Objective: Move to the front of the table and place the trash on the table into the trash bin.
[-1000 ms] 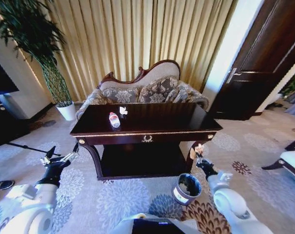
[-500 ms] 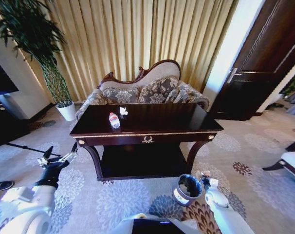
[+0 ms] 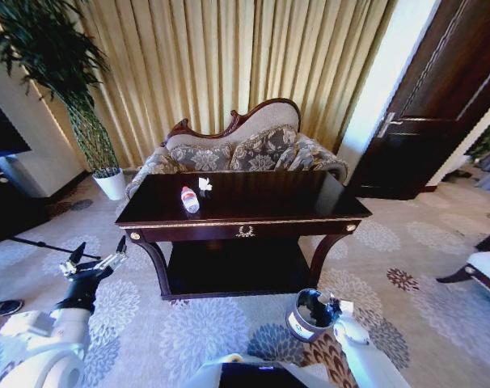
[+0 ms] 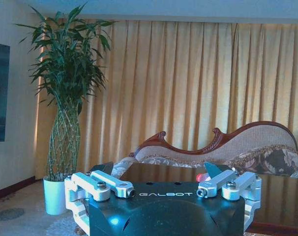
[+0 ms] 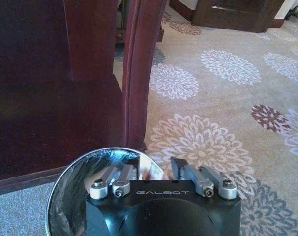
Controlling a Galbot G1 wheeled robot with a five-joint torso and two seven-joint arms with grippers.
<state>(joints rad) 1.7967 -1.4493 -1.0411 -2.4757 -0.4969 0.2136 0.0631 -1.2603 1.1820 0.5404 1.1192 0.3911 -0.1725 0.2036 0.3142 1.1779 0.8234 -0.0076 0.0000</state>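
The dark glossy table (image 3: 253, 212) stands straight ahead with the sofa behind it. On its left part lie the trash: a small clear bottle (image 3: 189, 199) with a red-and-white label and a crumpled white paper scrap (image 3: 204, 184). The round trash bin (image 3: 298, 325) sits on the carpet by the table's right front leg. My right gripper (image 3: 327, 305) hangs over the bin's right rim, open, with nothing between its fingers (image 5: 112, 177); the bin's dark shiny inside (image 5: 73, 196) lies just beneath it. My left gripper (image 3: 94, 263) is open, above table height and left of the table. In the left wrist view the left gripper (image 4: 156, 173) faces the curtain and sofa.
A tall plant in a white pot (image 3: 111, 183) stands at the back left. A dark door (image 3: 427, 113) is on the right and a chair edge (image 3: 483, 271) at far right. The curved table leg (image 5: 135, 73) and the lower shelf (image 5: 45, 123) are close to the right gripper. Flowered carpet lies all around.
The right arm has come down from beside the table's right front leg to the trash bin's rim. The left arm has hardly moved. The bottle and paper lie where they were.
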